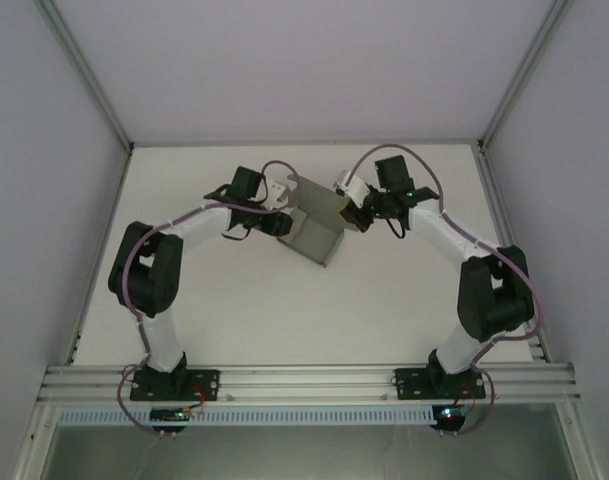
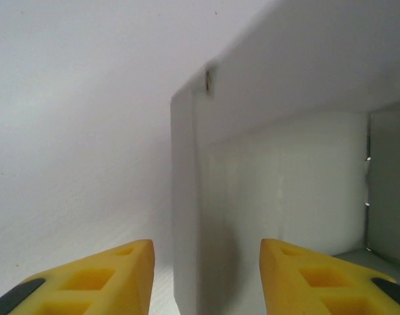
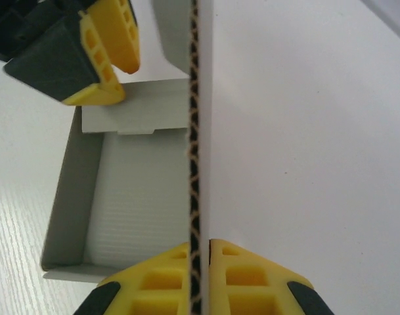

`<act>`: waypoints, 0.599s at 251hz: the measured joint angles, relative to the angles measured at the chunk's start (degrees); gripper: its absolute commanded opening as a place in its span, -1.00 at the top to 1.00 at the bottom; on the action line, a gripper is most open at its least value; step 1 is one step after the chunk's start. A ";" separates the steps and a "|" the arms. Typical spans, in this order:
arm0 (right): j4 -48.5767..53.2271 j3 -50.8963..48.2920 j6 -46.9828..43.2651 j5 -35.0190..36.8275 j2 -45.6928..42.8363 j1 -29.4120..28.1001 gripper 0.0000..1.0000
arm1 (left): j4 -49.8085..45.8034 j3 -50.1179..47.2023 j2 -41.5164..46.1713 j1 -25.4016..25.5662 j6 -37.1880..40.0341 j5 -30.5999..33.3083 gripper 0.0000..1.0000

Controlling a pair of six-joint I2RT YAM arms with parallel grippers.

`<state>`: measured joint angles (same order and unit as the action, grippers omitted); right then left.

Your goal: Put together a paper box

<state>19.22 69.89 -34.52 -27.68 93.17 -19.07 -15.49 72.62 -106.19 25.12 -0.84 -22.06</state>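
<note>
Grey box, yellow end effectors, white surface.
Your paper box [image 1: 320,228] is plain pale grey, and its cut edge shows a brown wavy corrugation. The left end effector [image 2: 206,252] and right end effector [image 3: 198,246] are yellow with black backing. The surface [image 1: 384,300] is white. The arms [image 1: 160,335] are white and black, with purple cables [image 1: 416,156].

Between the fingers of my left gripper [image 2: 206,244], the paper box [image 2: 186,216] wall runs off the picture's bottom edge. The panel above it is a close blur whose far end I cannot make out. Ahead of my right gripper [image 3: 198,244], the pinched wall leaves the top edge, and from overhead both sets of fingertips are too small to tell.
</note>
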 measured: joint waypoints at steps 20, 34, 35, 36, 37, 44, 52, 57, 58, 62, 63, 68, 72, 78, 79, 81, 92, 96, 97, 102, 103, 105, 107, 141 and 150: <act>-0.33 -0.63 -0.52 -0.04 -0.85 -0.39 0.91 | 0.46 0.00 -0.04 0.00 -0.61 -0.11 0.26; -0.44 -0.76 -0.79 -0.02 -1.03 -0.61 0.91 | 0.81 0.00 -0.11 0.00 -1.01 -0.24 0.32; -0.44 -0.76 -0.81 -0.02 -1.03 -0.63 0.91 | 0.83 0.00 -0.11 0.00 -1.05 -0.26 0.33; -0.44 -0.76 -0.83 -0.02 -1.03 -0.66 0.91 | 0.87 0.00 -0.11 0.00 -1.03 -0.26 0.33; -0.46 -0.76 -0.87 -0.02 -1.03 -0.68 0.91 | 0.90 0.00 -0.11 0.00 -0.98 -0.26 0.34; -0.61 -0.76 -0.94 0.02 -1.03 -0.79 0.92 | 1.07 0.00 -0.22 0.00 -1.25 -0.26 0.40; -0.66 -0.76 -0.94 0.15 -1.03 -0.87 0.92 | 1.38 0.00 -0.39 0.04 -1.53 -0.22 0.45; -0.68 -0.76 -0.96 0.33 -1.05 -1.01 0.93 | 1.70 0.00 -0.55 0.13 -1.44 -0.13 0.46; -0.68 -0.76 -0.94 0.37 -1.05 -1.01 0.93 | 1.73 0.00 -0.59 0.15 -1.53 -0.04 0.46; -0.70 -0.76 -0.94 0.55 -1.05 -1.09 0.93 | 1.92 0.00 -0.76 0.22 -1.55 0.20 0.46; -0.70 -0.76 -0.96 0.57 -1.05 -1.11 0.93 | 1.99 0.00 -0.79 0.24 -1.53 0.22 0.46; -0.72 -0.76 -0.94 0.83 -1.05 -1.20 0.93 | 2.27 -0.04 -0.96 0.42 -1.73 0.61 0.46; -0.72 -0.76 -0.96 0.98 -1.05 -1.31 0.93 | 2.43 -0.07 -1.07 0.50 -1.70 0.79 0.46; -0.74 -0.79 -0.94 1.38 -1.05 -1.42 0.92 | 2.56 -0.17 -1.27 0.74 -1.81 1.42 0.47; -0.76 -0.79 -0.94 1.42 -1.05 -1.46 0.93 | 2.60 -0.20 -1.29 0.79 -1.86 1.57 0.48; -0.76 -0.81 -0.92 1.55 -1.05 -1.51 0.93 | 2.67 -0.24 -1.31 0.83 -1.84 1.77 0.48; -0.90 -0.87 -0.90 2.19 -1.05 -1.77 0.93 | 2.93 -0.59 -1.60 1.44 -1.90 3.61 0.51; -0.90 -0.90 -0.87 2.45 -1.05 -1.86 0.93 | 2.97 -0.66 -1.68 1.68 -1.92 4.28 0.55; -0.92 -0.90 -0.87 2.47 -1.05 -1.88 0.93 | 2.97 -0.68 -1.70 1.73 -1.90 4.48 0.57; -1.01 -0.98 -0.85 2.75 -1.05 -1.99 0.93 | 3.13 -0.79 -1.92 2.14 -2.19 5.66 0.64; -1.03 -1.01 -0.83 2.84 -1.05 -1.99 0.93 | 3.17 -0.81 -1.95 2.21 -2.16 5.88 0.65; -1.05 -1.05 -0.81 2.89 -1.05 -2.03 0.93 | 3.26 -0.81 -1.97 2.34 -2.05 6.32 0.67; -1.07 -1.09 -0.76 2.99 -1.05 -2.10 0.93 | 3.30 -0.85 -2.03 2.47 -2.08 6.67 0.68; -1.49 -3.06 0.42 4.55 -1.79 -2.71 0.93 | 6.91 -2.62 -3.13 5.33 -3.45 14.16 0.72; -1.46 -3.43 0.70 4.85 -1.90 -2.78 0.93 | 8.02 -3.28 -3.23 5.90 -3.93 15.52 0.83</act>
<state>17.76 66.46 -33.82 -22.83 91.26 -21.85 -7.46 69.34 -109.43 31.03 -4.78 -6.55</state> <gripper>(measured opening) 0.066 0.150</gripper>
